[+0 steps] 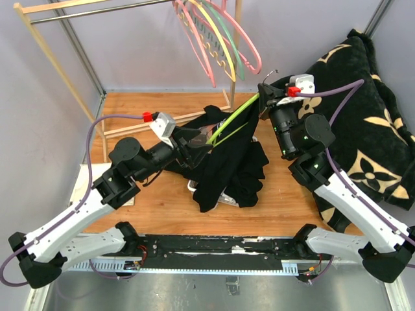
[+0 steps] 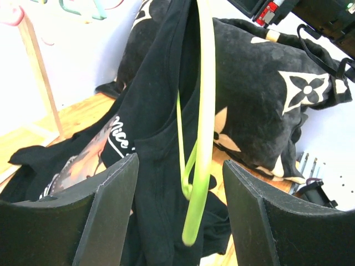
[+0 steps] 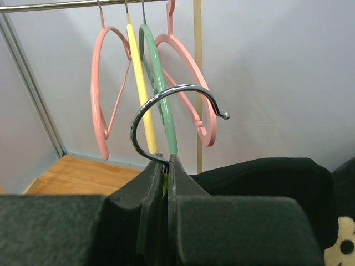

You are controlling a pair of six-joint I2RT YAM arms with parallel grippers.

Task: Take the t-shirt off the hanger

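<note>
left pincer (image 2: 180,160) gapes empty, facing the black printed t-shirt (image 2: 155,138) draped on the lime-green plastic hanger (image 2: 206,111), whose long arm slants down toward it from the right pincer (image 3: 167,160), clamped tight under the chrome wire hook (image 3: 186,87)

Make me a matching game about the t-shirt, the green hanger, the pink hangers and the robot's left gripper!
Things:
1. t-shirt
2. green hanger
3. pink hangers
4. left gripper

Clues:
A. hanging on the rail
B. open
C. pinched at its top by the right gripper
D. black

Pairs: 1-D, 2-C, 3-A, 4-B
</note>
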